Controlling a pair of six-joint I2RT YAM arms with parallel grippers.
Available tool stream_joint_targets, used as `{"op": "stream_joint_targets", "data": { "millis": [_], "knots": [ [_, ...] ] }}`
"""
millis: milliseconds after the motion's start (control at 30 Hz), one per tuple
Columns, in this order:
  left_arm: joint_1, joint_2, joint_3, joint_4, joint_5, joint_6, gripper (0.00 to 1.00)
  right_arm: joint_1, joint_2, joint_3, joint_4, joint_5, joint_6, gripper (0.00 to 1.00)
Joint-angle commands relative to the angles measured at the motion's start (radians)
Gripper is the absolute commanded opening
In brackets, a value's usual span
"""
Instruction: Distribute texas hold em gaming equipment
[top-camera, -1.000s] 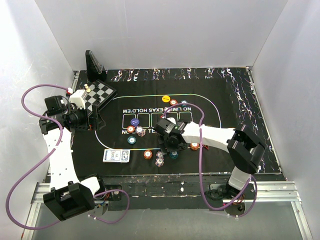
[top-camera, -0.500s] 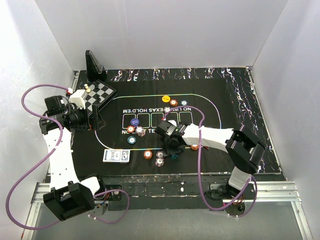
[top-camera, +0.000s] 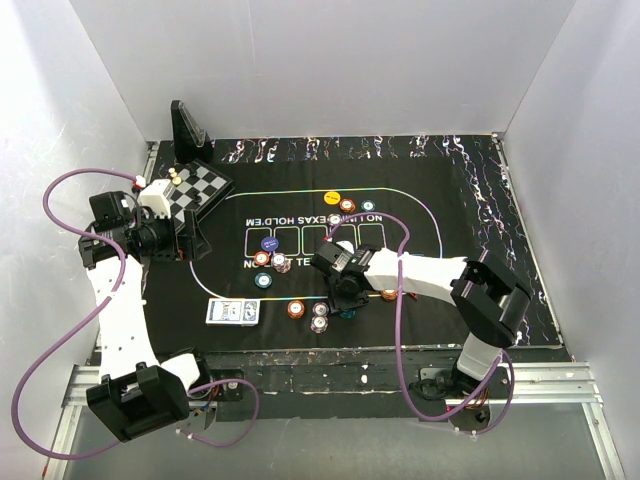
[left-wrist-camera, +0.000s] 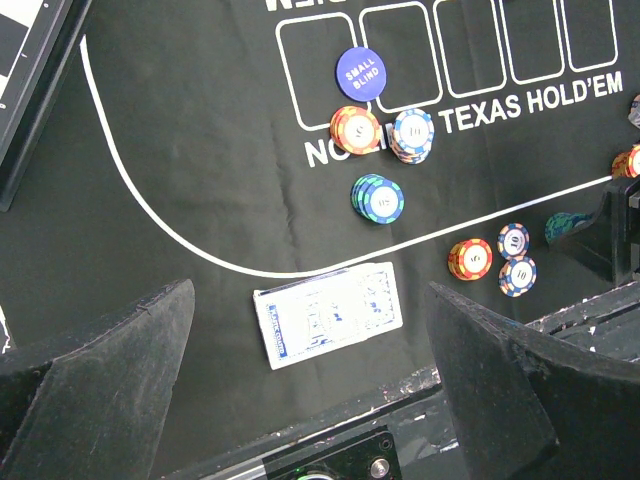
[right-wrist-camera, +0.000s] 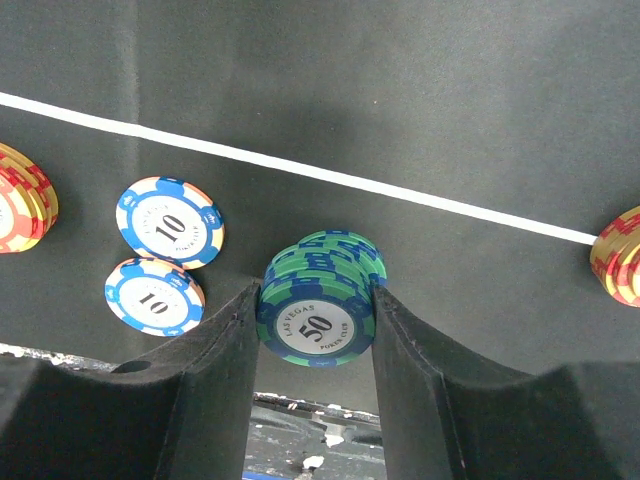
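One teal chip stack pinched by right claw, clear only wrist-side, left claw gaping empty

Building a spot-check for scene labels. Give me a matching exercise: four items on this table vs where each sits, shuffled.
Things:
1. 50 stack
2. Small Blind disc
3. cards
4. chessboard

Places:
A. far-left corner
B. near edge, outside the white line
C. between the right end effector fingers
D. mid-mat, beside an orange stack

Pairs: 1-C, 2-D, 3-B, 4-A
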Motion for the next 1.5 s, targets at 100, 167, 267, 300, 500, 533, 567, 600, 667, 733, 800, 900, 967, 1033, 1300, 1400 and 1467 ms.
{"op": "stream_joint_targets", "data": {
  "millis": [100,167,267,300,500,533,567,600,667,733,800,900,967,1033,1300,1400,1467],
  "knots": [
    [-0.001,-0.022,0.001,0.009,0.004,0.010,1.00,0.003,-0.045,0.009,-0.037,0.059,0.010,0.22],
    [0.001,-0.022,0.002,0.010,0.006,0.011,1.00,0.001,-0.070,0.019,-0.057,0.074,0.007,0.14],
    [0.001,-0.021,0.007,0.007,0.004,0.013,1.00,-0.007,-0.102,0.036,-0.075,0.086,0.006,0.05],
    [-0.001,-0.022,0.007,0.007,0.003,0.014,1.00,-0.011,-0.110,0.039,-0.078,0.088,0.007,0.03],
    [-0.001,-0.024,0.015,0.003,0.001,0.019,1.00,-0.072,-0.140,0.049,-0.081,0.097,-0.029,0.01],
    [-0.001,-0.024,0.013,0.003,0.000,0.019,1.00,-0.095,-0.140,0.053,-0.083,0.096,-0.038,0.01],
    [-0.001,-0.026,0.015,0.000,-0.002,0.019,1.00,-0.117,-0.139,0.058,-0.078,0.096,-0.051,0.01],
    [0.001,-0.024,0.015,0.000,-0.002,0.019,1.00,-0.141,-0.134,0.061,-0.075,0.096,-0.060,0.01],
    [0.001,-0.022,0.016,0.001,-0.001,0.019,1.00,-0.192,-0.119,0.064,-0.065,0.093,-0.081,0.01],
    [0.001,-0.022,0.018,0.000,-0.002,0.020,1.00,-0.236,-0.097,0.069,-0.057,0.097,-0.100,0.01],
    [0.001,-0.021,0.016,-0.002,-0.005,0.020,1.00,-0.266,-0.079,0.065,-0.042,0.103,-0.112,0.01],
    [-0.001,-0.018,0.021,-0.002,-0.008,0.024,1.00,-0.301,-0.050,0.059,-0.022,0.103,-0.124,0.01],
    [-0.001,-0.013,0.024,-0.002,-0.008,0.025,1.00,-0.315,-0.028,0.058,-0.003,0.105,-0.132,0.01],
    [0.001,-0.009,0.030,-0.005,-0.008,0.025,1.00,-0.330,-0.004,0.061,0.004,0.109,-0.135,0.01],
    [-0.001,-0.001,0.035,-0.005,-0.013,0.033,1.00,-0.373,0.041,0.056,0.037,0.117,-0.152,0.01],
    [-0.001,0.004,0.024,-0.006,0.003,0.040,1.00,-0.384,0.045,0.055,0.041,0.111,-0.155,0.01],
    [-0.001,0.001,0.013,-0.005,0.012,0.050,1.00,-0.384,0.048,0.053,0.043,0.105,-0.160,0.08]
  ]
}}
